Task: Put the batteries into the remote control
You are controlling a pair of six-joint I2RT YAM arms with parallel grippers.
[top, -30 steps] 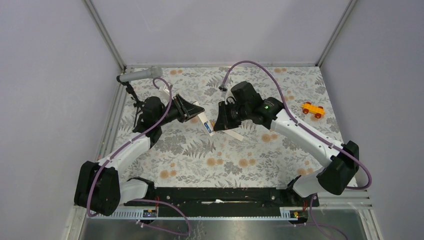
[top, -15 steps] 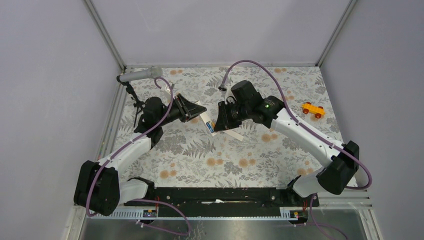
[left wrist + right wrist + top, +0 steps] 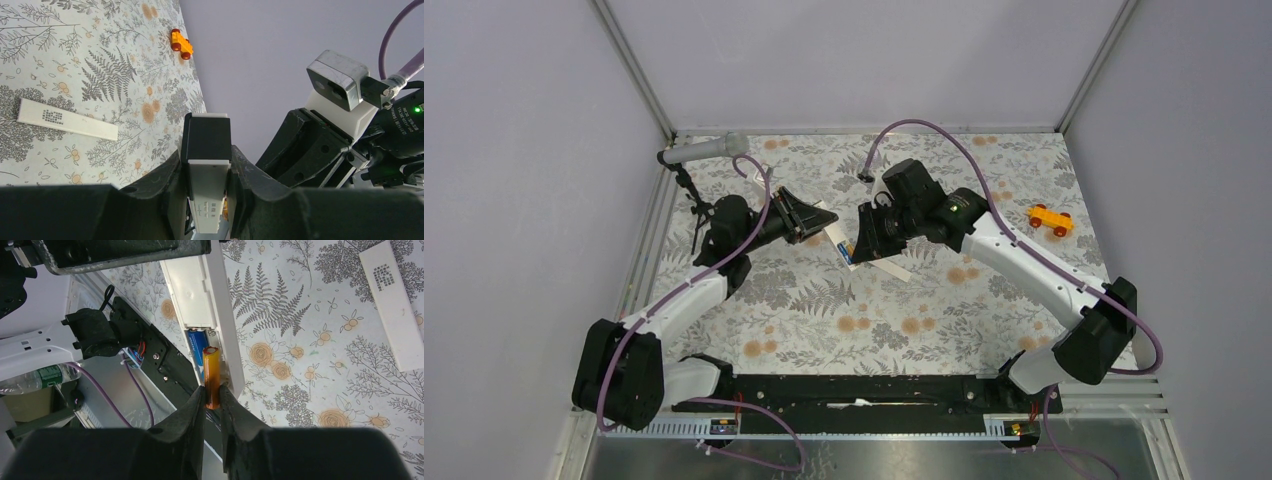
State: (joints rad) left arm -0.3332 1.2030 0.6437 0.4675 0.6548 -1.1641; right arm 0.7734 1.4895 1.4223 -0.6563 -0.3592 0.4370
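My left gripper (image 3: 206, 156) is shut on the white remote control (image 3: 205, 192) (image 3: 837, 243), holding it off the table with its battery slot end toward the right arm. A blue battery (image 3: 198, 343) lies in the open slot of the remote control (image 3: 197, 295). My right gripper (image 3: 212, 393) is shut on the orange battery (image 3: 211, 375). That battery's far tip sits at the slot beside the blue one. In the top view the right gripper (image 3: 861, 247) meets the remote's end close to the left gripper (image 3: 809, 222).
The loose white cover (image 3: 892, 268) lies flat on the floral cloth just under the right gripper, also in the wrist views (image 3: 395, 305) (image 3: 67, 120). An orange toy car (image 3: 1049, 219) sits at the right. A grey microphone (image 3: 704, 151) on a tripod stands at the back left.
The right arm's wrist has hardly moved. The left arm and the remote have stayed put.
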